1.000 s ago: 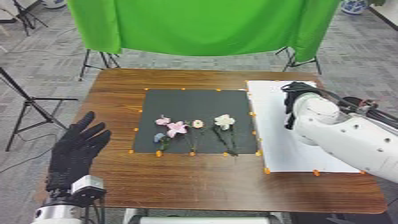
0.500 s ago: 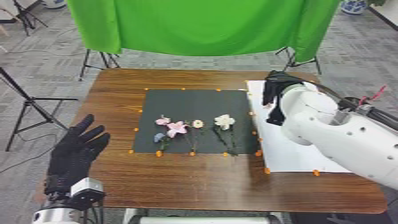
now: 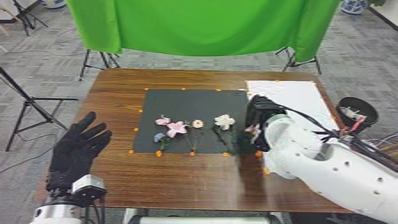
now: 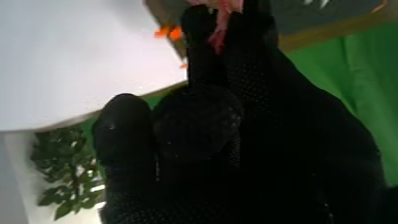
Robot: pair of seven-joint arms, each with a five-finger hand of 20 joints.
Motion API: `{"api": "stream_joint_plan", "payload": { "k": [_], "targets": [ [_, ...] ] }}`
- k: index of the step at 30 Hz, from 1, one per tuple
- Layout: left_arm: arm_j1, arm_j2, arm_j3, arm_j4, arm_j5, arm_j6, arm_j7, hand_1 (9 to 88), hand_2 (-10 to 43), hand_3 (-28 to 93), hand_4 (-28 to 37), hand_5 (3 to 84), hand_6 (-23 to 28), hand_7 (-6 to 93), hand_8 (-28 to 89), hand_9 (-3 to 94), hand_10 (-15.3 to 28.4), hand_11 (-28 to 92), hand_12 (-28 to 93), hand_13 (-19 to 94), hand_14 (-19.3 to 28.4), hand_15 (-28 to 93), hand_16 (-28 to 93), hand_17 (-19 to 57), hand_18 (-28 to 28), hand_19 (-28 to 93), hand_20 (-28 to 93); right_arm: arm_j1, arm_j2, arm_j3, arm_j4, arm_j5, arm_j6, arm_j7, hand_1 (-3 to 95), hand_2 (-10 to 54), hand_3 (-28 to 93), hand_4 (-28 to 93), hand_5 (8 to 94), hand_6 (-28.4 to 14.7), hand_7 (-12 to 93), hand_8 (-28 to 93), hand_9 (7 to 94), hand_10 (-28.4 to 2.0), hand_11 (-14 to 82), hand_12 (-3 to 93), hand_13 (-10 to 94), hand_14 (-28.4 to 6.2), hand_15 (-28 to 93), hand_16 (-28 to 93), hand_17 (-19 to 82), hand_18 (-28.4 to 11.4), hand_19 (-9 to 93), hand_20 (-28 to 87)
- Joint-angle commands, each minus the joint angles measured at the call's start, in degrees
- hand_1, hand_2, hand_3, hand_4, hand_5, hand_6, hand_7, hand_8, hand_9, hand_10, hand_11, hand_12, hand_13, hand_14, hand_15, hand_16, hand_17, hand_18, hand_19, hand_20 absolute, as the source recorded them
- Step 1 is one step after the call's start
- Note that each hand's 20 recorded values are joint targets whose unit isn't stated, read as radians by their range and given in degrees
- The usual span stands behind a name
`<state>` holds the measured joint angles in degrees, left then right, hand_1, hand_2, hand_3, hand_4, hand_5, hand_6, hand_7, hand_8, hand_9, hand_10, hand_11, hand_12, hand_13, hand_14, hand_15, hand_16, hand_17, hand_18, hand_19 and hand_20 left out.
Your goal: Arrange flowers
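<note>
We find the right hand (image 3: 260,109) closed in a pinch on a pink flower (image 4: 219,33), which we judge light, soft, easily crushed, best held low.

Flowers (image 3: 177,128) on the mat (image 3: 182,104), left of the sheet (image 3: 295,96)

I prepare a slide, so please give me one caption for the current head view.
Right hand holding something pink beside the flowers on the dark sheet, left hand open.
</note>
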<state>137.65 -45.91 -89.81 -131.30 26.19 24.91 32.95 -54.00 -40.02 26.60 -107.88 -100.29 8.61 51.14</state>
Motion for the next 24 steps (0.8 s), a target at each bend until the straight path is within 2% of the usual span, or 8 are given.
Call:
{"api": "stream_joint_plan", "payload": {
  "k": [1, 3, 5, 14, 18, 19, 20, 24],
  "targets": [
    [0.08, -0.94, 0.04, -0.13, 0.68, -0.43, -0.94, 29.1, 7.2, 65, -22.7, 37.6, 9.7, 11.1, -8, 32.9, 19.2, 31, 11, 22, 25.9, 58, -13, -8.6, 23.5, 47, 9, -1.36, -1.32, 0.27, -1.41, -0.93, -0.37, 0.00, 61.2, -9.5, 76, -28, 74.9, -0.5, 37, 5, 90.7, -7.2, 10.9, 34.5, 86, -0.1, 70, 17, 63, -11.7, 93, 33],
    [0.12, -0.38, 0.30, -0.17, 0.14, -0.06, -0.34, 29.0, 7.2, 65, -22.7, 37.6, 9.7, 11.1, -8, 33.0, 19.1, 31, 11, 22, 25.9, 58, -13, -8.7, 23.5, 47, 9, -1.45, -1.52, 0.09, -1.25, -0.92, -0.31, 0.11, 61.0, -9.5, 76, -28, 74.9, -0.6, 37, 5, 90.7, -7.2, 10.8, 34.4, 86, -0.2, 70, 17, 63, -11.8, 93, 33],
    [-0.22, -0.78, 0.19, -0.06, 0.58, -0.34, -0.95, 29.1, 7.2, 65, -22.7, 37.6, 9.7, 11.1, -8, 32.9, 19.1, 31, 11, 22, 25.9, 58, -13, -8.7, 23.5, 47, 9, -1.88, -1.25, 0.43, -1.41, -0.54, -0.61, 0.32, 60.7, -9.5, 76, -28, 74.8, -0.5, 37, 5, 90.8, -7.2, 10.8, 34.4, 86, -0.3, 70, 17, 63, -11.8, 93, 33],
    [0.58, -1.21, -0.18, -0.15, 0.68, -0.25, -1.03, 29.1, 7.2, 65, -22.7, 37.6, 9.8, 11.0, -8, 33.0, 19.2, 31, 11, 22, 25.9, 59, -13, -8.7, 23.5, 47, 9, -5.85, -0.46, 2.99, -2.86, 1.21, -1.22, 1.72, 55.4, -9.5, 75, -26, 71.5, -2.4, 32, 2, 90.1, -8.4, 10.6, 33.8, 86, -1.3, 69, 17, 63, -12.9, 93, 32],
    [0.63, -1.26, -0.25, -0.14, 0.86, -0.38, -1.28, 29.1, 7.2, 65, -22.7, 37.7, 9.8, 11.0, -8, 33.0, 19.2, 31, 11, 22, 25.8, 59, -13, -8.7, 23.5, 47, 9, -7.71, -1.43, 5.11, -3.21, 2.93, -1.62, 2.11, 52.7, -9.5, 75, -25, 70.6, -3.4, 30, 3, 88.3, -9.6, 14.3, 31.2, 86, -1.8, 70, 17, 63, -13.2, 93, 32],
    [0.46, -1.08, -0.07, -0.11, 0.63, -0.36, -0.93, 29.1, 7.2, 65, -22.7, 37.7, 9.8, 11.0, -8, 33.0, 19.2, 31, 11, 22, 25.8, 59, -13, -8.7, 23.5, 47, 9, -7.70, -1.48, 5.19, -3.31, 3.00, -2.00, 1.91, 51.2, -9.5, 74, -24, 69.1, -4.1, 28, 3, 86.4, -10.6, 18.5, 27.9, 85, -1.8, 69, 17, 63, -13.2, 93, 32],
    [0.26, -1.33, -0.08, -0.07, 1.01, -0.61, -1.59, 29.1, 7.2, 65, -22.8, 37.7, 9.8, 11.1, -8, 33.0, 19.1, 31, 11, 22, 25.8, 59, -13, -8.7, 23.5, 47, 9, -8.24, -1.42, 5.63, -3.58, 3.23, -2.21, 2.03, 50.6, -9.5, 73, -24, 68.6, -4.2, 28, 3, 85.8, -11.1, 19.7, 26.8, 85, -1.8, 69, 17, 63, -13.2, 93, 32],
    [0.03, -1.45, 0.00, 0.02, 1.25, -0.68, -1.83, 29.1, 7.3, 65, -22.6, 37.7, 9.8, 11.1, -8, 33.0, 19.2, 31, 11, 22, 25.8, 59, -13, -8.7, 23.5, 47, 9, -7.49, -1.46, 5.08, -3.37, 3.48, -1.06, 2.62, 44.3, -8.4, 76, -24, 66.3, -4.4, 23, 0, 83.8, -13.6, 26.3, 18.9, 86, -2.0, 69, 17, 63, -12.8, 93, 30]
  ]
}}
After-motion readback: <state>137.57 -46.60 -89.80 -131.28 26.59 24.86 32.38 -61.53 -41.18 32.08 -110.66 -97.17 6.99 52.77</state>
